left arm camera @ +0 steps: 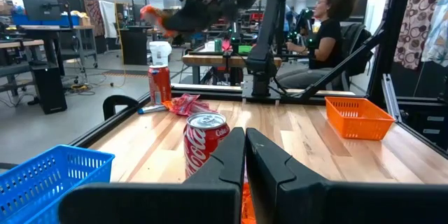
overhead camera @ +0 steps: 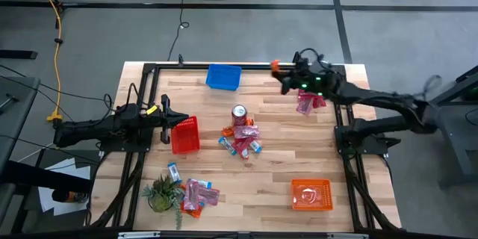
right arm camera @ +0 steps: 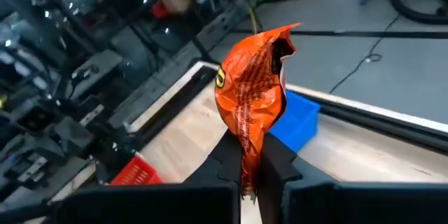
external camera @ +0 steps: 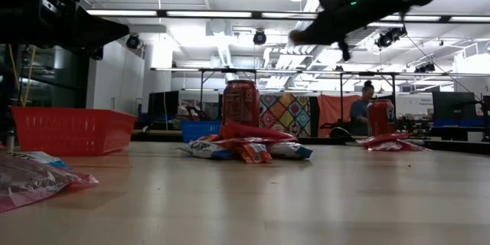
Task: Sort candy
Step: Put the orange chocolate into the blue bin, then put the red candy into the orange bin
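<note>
My right gripper [right arm camera: 249, 171] is shut on an orange candy packet [right arm camera: 253, 87] and hovers high over the table's far edge, right of the blue basket [overhead camera: 223, 76]; in the high view the packet [overhead camera: 275, 65] shows at its tip. More candy lies in a pile [overhead camera: 243, 139] beside a red can [overhead camera: 239, 113], in a second pile [overhead camera: 310, 103] under the right arm, and in a third [overhead camera: 196, 194] by the plant. My left gripper [overhead camera: 166, 119] is shut, holds nothing, and waits at the left edge of the red basket [overhead camera: 185, 134]. My right gripper pinches the orange packet by one end [right arm camera: 246, 143] between its two fingers [right arm camera: 225, 155]. The rest of the packet sticks out past the fingertips, crumpled and open-edged at its free end [right arm camera: 280, 38]. It is lifted clear of the table.
An orange basket [overhead camera: 311, 194] stands near the table's near right corner. A small green plant [overhead camera: 160, 193] sits near the near left corner. A second can [left arm camera: 159, 84] stands by the right-hand pile. A person [left arm camera: 329, 38] sits beyond the table's right side.
</note>
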Robot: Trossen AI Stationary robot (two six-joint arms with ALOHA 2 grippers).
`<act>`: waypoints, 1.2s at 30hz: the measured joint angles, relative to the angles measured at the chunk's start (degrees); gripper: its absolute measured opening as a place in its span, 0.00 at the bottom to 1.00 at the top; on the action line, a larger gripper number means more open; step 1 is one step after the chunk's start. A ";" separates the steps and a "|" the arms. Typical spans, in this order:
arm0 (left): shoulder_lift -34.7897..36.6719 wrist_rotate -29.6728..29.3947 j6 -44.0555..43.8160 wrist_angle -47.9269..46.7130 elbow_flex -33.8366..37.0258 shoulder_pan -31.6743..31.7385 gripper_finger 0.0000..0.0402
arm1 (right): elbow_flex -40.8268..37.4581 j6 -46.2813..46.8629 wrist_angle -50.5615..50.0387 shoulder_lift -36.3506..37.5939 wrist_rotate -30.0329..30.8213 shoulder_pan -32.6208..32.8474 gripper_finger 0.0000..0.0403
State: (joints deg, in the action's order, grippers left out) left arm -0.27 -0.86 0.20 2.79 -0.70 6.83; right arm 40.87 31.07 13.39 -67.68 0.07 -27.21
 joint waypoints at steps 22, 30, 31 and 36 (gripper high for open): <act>0.01 0.00 0.01 0.01 0.00 -0.01 0.00 | 47.70 0.29 -12.87 -51.24 -3.94 2.13 0.06; 0.02 0.00 0.00 0.01 0.01 -0.01 0.00 | 66.92 -3.62 -34.80 -60.21 1.24 2.26 0.39; 0.00 0.00 0.01 0.02 0.01 0.00 0.00 | 68.90 -4.71 -37.07 -60.52 1.42 2.26 0.43; 0.02 0.00 0.01 0.00 0.01 -0.02 0.00 | 74.61 -8.92 -46.63 -59.85 -0.43 2.21 0.55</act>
State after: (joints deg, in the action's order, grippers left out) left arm -0.25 -0.86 0.21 2.79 -0.69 6.81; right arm 115.48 22.15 -33.24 -127.53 -0.36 -25.00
